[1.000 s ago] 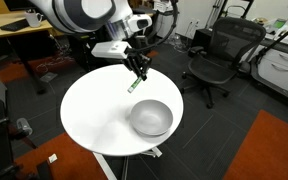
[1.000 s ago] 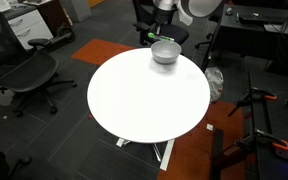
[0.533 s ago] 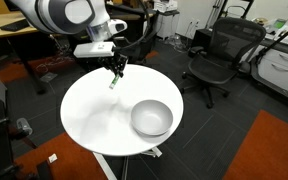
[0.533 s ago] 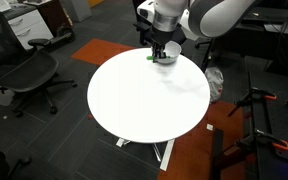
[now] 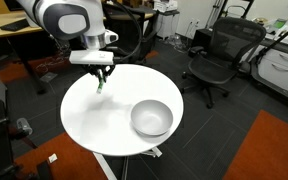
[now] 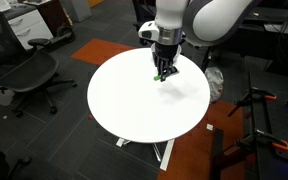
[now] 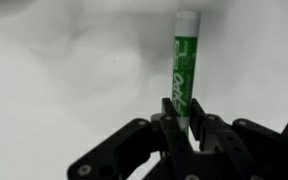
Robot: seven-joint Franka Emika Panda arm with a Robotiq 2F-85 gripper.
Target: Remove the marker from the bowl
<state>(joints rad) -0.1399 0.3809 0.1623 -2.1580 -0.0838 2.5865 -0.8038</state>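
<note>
My gripper (image 5: 102, 76) is shut on the green-and-white marker (image 5: 100, 86) and holds it roughly level just above the white round table (image 5: 89, 125), over the table's left part in that exterior view. The gripper (image 6: 162, 68) and marker (image 6: 160, 75) also show in an exterior view. The wrist view shows the marker (image 7: 185, 65) clamped between the black fingers (image 7: 185, 122), roughly level over the white surface. The grey bowl (image 5: 151, 118) sits on the table well to the right of the gripper; it is empty. The arm hides the bowl in an exterior view.
Black office chairs (image 5: 216, 58) (image 6: 24, 75) stand around the table. Desks with equipment (image 5: 14, 25) line the back. Orange carpet patches (image 5: 269, 140) lie on the dark floor. A tripod stand (image 6: 259, 105) is beside the table.
The gripper has carried the marker away from above the bowl, across the table and lower toward the surface. The bowl has not moved.
</note>
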